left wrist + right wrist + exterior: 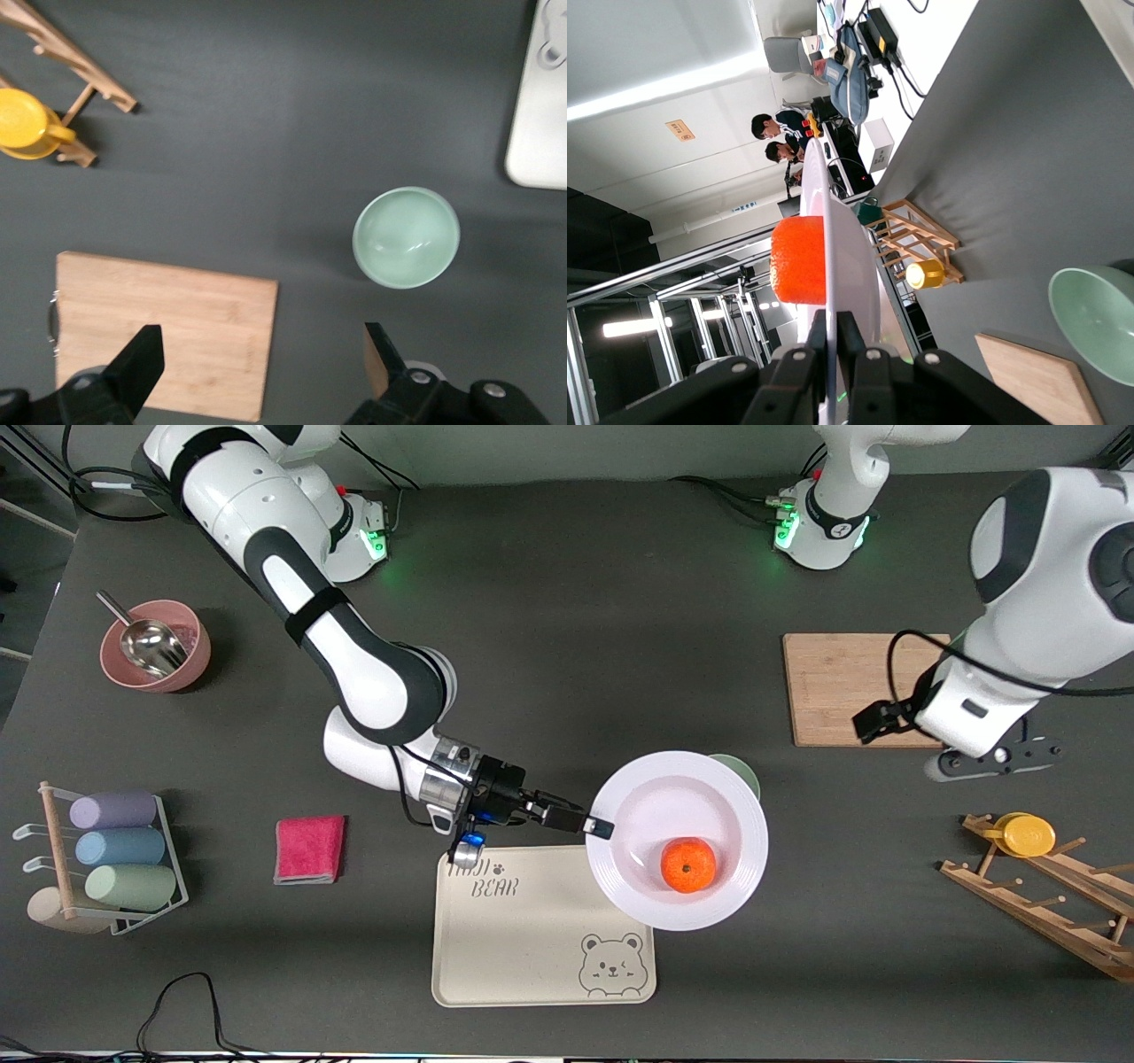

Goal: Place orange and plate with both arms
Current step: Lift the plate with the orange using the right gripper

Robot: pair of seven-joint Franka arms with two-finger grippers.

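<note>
right gripper (599, 828) pinched on plate (678, 802) rim at its 9 o'clock, carrying it level above bear tray (523, 948) corner so orange (688, 864) stays put; left gripper (261, 363) wide open, empty, moving over cutting board (842, 682).

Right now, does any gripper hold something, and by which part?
The right gripper holds the plate by its rim, with the orange on it. The left gripper is open, holding nothing.

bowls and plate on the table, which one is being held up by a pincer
The white plate with the orange in it: the right pincer is shut on its rim. The green bowl and the pink bowl sit untouched.
</note>
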